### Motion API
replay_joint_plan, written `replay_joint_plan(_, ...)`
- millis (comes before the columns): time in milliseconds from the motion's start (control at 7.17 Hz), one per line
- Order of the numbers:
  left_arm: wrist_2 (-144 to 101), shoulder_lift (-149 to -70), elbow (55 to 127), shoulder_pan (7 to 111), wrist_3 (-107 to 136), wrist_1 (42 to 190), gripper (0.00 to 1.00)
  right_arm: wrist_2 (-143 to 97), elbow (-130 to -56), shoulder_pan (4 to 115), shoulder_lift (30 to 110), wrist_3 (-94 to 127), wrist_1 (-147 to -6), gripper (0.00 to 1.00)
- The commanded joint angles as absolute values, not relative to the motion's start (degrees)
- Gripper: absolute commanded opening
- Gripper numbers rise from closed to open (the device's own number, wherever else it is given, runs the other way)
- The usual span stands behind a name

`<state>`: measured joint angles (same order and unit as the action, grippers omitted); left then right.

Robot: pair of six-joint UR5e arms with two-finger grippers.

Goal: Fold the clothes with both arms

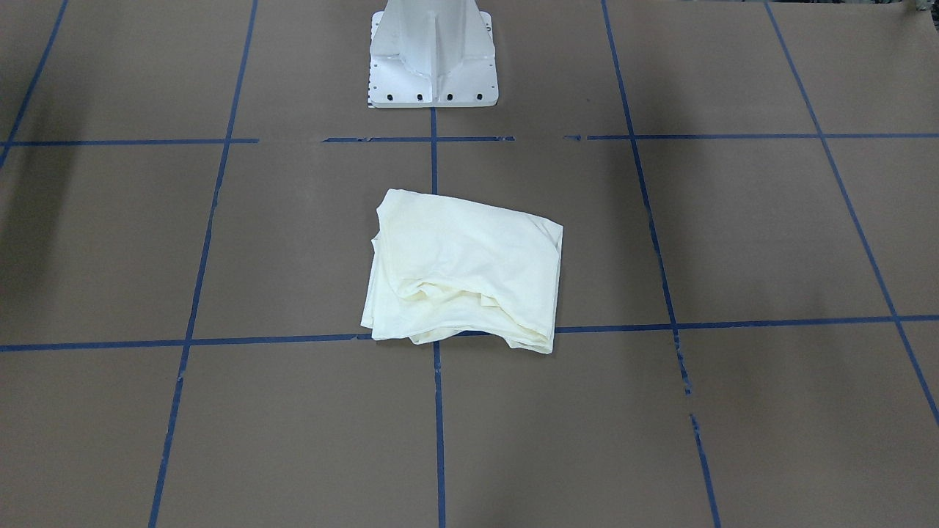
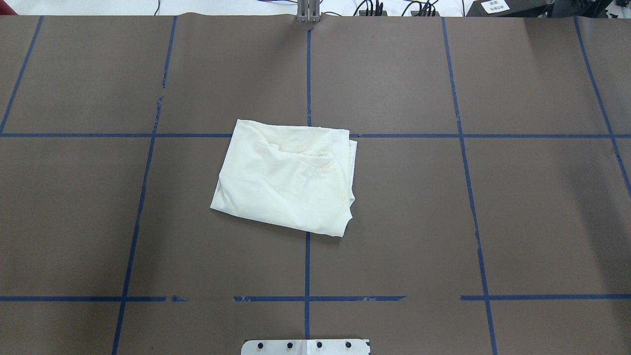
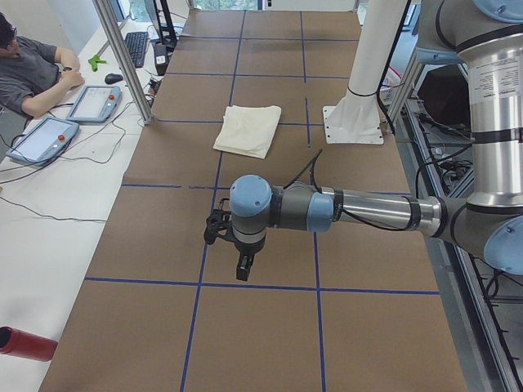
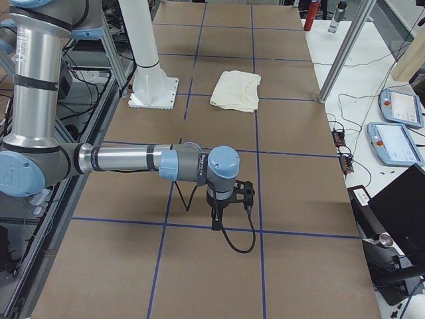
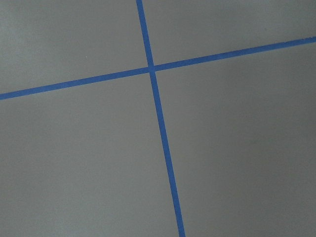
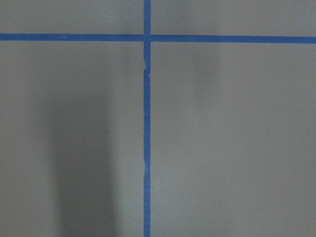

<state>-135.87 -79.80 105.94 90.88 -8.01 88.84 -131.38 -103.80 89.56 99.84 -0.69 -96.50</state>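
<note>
The cream-white shirt [image 1: 462, 271] lies folded into a rough rectangle at the table's middle, plain side up, with no print showing. It also shows in the overhead view [image 2: 286, 177] and in both side views [image 3: 248, 131] [image 4: 236, 90]. My left gripper [image 3: 243, 265] hangs over bare table far to the shirt's left. My right gripper [image 4: 216, 219] hangs over bare table far to its right. Both show only in the side views, so I cannot tell whether they are open or shut. Neither touches the shirt.
The white pedestal base [image 1: 433, 55] stands behind the shirt. Blue tape lines [image 2: 307, 74] cross the brown table. An operator [image 3: 33, 73] sits beside teach pendants [image 3: 94, 102] off the table's far edge. A red cylinder [image 3: 24, 343] lies by the left end.
</note>
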Motion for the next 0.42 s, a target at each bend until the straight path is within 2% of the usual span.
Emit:
replay_joint_plan(0,-135.88,-79.80,106.08,90.88,-8.09,88.86,1.00,-131.40,-103.80,89.56,99.84,-0.70,-96.50,1.00)
replay_joint_plan(279,-135.88,-79.80,106.17,90.88,-8.09,88.86,1.00,-131.31,-104.06,89.56,99.76,-0.70,-96.50,1.00)
